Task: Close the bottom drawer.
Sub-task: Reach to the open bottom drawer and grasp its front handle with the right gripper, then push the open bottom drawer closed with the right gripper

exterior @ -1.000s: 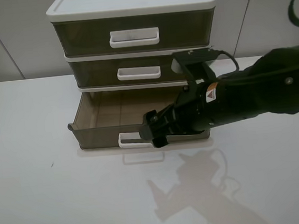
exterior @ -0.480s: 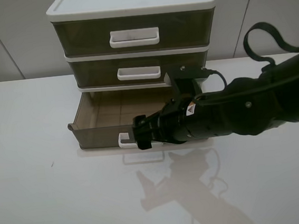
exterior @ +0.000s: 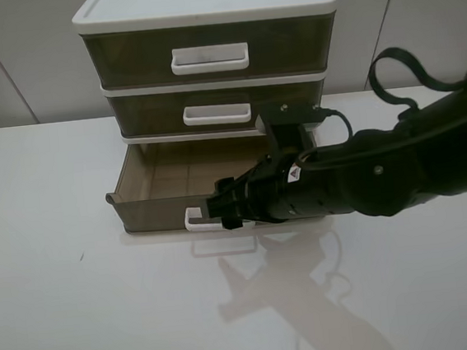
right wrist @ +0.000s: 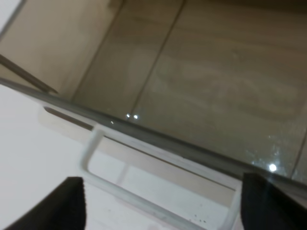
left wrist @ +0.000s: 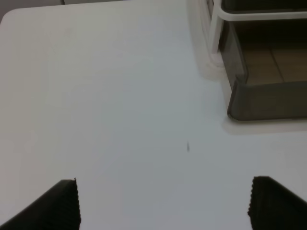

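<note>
right gripper (exterior: 225, 211) hangs over bottom drawer (exterior: 154, 209) front.

right tool (exterior: 227, 208): moved left in the high view along the bottom drawer (exterior: 149, 201) front over the last second, then eased slightly back right | white handle (exterior: 195, 221): more covered, only its left end shows | cable loop (exterior: 393, 52): dropped lower and leftward | arm shadow (exterior: 265, 292) on the table (exterior: 64, 307): shifted left

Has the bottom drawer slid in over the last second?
No. The bottom drawer stands just as far out from the middle drawer; only the right gripper shifted left.
</note>
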You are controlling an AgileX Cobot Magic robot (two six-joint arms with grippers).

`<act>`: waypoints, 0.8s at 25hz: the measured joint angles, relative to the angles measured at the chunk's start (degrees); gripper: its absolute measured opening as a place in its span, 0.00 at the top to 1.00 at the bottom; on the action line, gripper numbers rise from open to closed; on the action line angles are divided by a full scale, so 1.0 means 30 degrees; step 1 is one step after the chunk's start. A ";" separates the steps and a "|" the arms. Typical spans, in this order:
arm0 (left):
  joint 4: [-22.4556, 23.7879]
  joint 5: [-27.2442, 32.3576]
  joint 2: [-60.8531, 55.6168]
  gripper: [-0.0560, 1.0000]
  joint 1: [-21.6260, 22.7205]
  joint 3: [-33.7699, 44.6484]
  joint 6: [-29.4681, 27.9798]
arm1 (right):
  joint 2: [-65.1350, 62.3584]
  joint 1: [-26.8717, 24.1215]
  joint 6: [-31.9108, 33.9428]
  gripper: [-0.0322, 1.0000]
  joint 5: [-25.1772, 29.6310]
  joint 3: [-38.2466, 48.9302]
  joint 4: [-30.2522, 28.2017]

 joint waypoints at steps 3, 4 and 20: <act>0.0000 0.0000 0.0000 0.27 0.0000 0.0000 0.0000 | 0.0790 0.0021 0.0000 0.63 0.0373 -0.0454 0.0000; 0.0000 0.0000 0.0000 0.27 0.0000 0.0000 0.0000 | 0.0865 0.0021 0.0000 0.70 0.0584 -0.0660 -0.0022; 0.0000 0.0000 0.0000 0.27 0.0000 0.0000 0.0000 | 0.2240 0.0025 0.0000 0.95 -0.1241 -0.1052 -0.0907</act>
